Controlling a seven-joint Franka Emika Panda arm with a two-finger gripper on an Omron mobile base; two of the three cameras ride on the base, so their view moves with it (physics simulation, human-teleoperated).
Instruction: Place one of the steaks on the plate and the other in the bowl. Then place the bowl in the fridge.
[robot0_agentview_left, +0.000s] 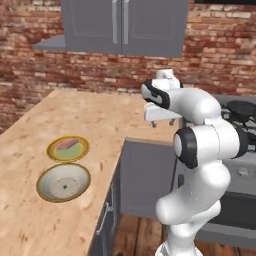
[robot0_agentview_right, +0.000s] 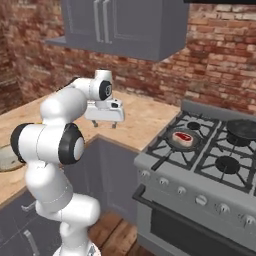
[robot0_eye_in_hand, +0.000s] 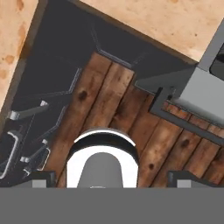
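While the gripper hangs with its jaws spread wide and nothing between them, it points straight down at the wooden floor in the corner where the two runs of dark lower cabinets meet. Seen from the hand, the two finger tips stand far apart at the bottom edge, with my own white base and some planks between them.

Nearest on one side of the jaws, low and toward the robot's left, lies the wooden counter. On it sit two round dishes just beside each other: the closer one, the bowl, is pale inside with a golden rim and holds nothing; just beyond it the plate, also gold-rimmed, holds the paler pinkish steak.

On the other side of the jaws, to the robot's right and well apart from them, stands the grey stove. A dark frying pan rests on its front left burner, and the bright red steak with its white fat rim lies in that pan. A second dark pan sits on a farther burner.

Beyond the jaws rise the brick wall and the grey upper cabinets.
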